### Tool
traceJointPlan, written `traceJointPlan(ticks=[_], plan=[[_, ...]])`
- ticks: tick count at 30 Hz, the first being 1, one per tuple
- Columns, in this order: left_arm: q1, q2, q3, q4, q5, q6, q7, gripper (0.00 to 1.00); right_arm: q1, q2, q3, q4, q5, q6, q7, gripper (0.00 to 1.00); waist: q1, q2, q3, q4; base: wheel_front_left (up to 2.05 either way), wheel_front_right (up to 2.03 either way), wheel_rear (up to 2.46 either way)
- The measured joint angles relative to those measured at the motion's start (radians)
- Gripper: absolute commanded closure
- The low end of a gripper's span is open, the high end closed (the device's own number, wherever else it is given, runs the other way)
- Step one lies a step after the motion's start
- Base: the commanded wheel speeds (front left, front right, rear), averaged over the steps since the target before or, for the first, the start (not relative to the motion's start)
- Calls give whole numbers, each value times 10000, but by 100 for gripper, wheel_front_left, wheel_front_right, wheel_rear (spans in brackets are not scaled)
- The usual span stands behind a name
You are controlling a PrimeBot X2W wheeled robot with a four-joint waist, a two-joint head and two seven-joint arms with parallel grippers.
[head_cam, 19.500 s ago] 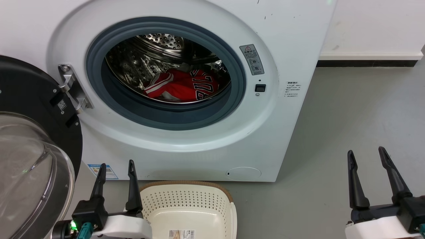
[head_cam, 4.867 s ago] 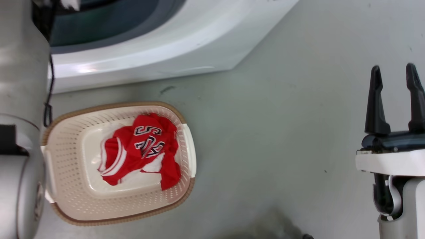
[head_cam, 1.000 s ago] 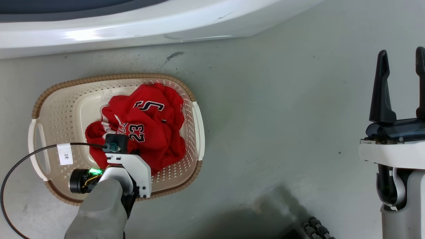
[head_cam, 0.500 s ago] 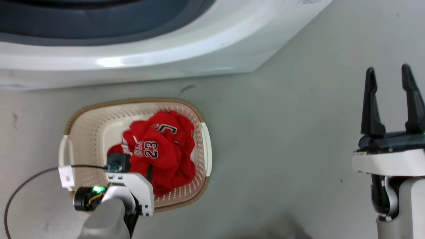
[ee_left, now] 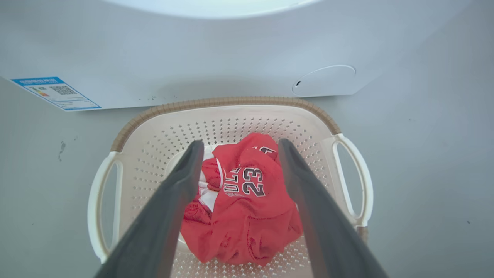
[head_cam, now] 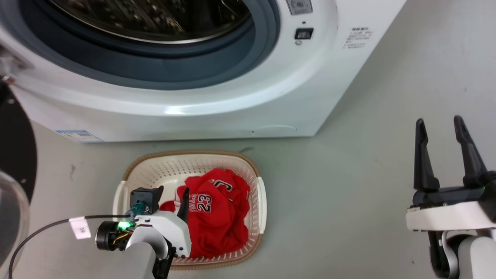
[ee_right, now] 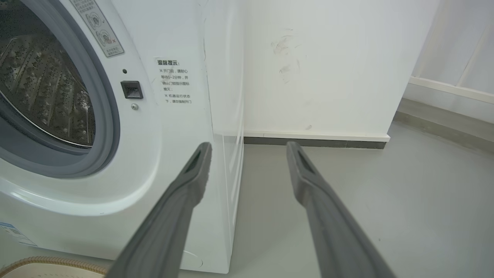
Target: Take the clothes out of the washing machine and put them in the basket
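Okay, I'm holding my left pincer (head_cam: 172, 190) above the near end of the basket (head_cam: 193, 154), with its fingers spread wide and gripping nothing. The clothes (head_cam: 217, 217) are lying just below and ahead of the tips. Looking down along the left pincer (ee_left: 240, 142), I'm sighting that red heap (ee_left: 247, 208) right between the two fingers, the 23 facing up. It is bunched on the basket (ee_left: 224, 102) floor and leaning toward the handle on the fingers' right. Nothing is trailing over the woven rim as far as I'm seeing. Beyond the tips the washing machine (head_cam: 232, 100) is standing close behind the basket, its door (head_cam: 15, 155) swung open off to the left. My right pincer (head_cam: 438, 120) is hanging well apart from all of it, also spread and empty. Its fingers are pointing past the washer's front corner (ee_right: 173, 127) toward the wall (ee_right: 316, 69). To the left of those tips the drum (ee_right: 38, 85) is showing bare perforated steel, no red in it, and the lower drum (head_cam: 155, 19) is looking just as bare from above. So I'm judging the unloading done or nearly so. The drum's top and back are cut off from me, though, so I'm counting one look inside as what's left.
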Motion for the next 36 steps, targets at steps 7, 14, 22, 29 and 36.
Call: traceJointPlan(ticks=[7, 14, 22, 29, 36], plan=[[1172, -59, 867, -2608, 545, 374, 0, 0, 498, 0, 6, 92, -140, 0, 2, 0, -1, 0, -857, 284, 0, 0, 0], [2418, -316, 1712, -4966, 1200, 711, 0, 0, 963, 0, 35, 184, -150, 0, 0, 0, -1, 0, -1631, 436, 0, 0, 0], [3489, -612, 2259, -7012, 1827, 905, 0, 0, 1316, 0, 6, 265, -142, 0, 2, 0, 0, 0, -2299, 523, 0, 0, 0], [4131, -744, 2370, -7979, 2178, 857, -2, 0, 1643, 0, 19, 351, -50, 0, 0, 0, 0, 0, -2774, 584, 0, 0, 0], [4673, -792, 2406, -8182, 2401, 796, 0, 0, 1957, 0, 105, 420, 54, 0, 2, 0, 0, 0, -3248, 580, 0, 0, 0]])
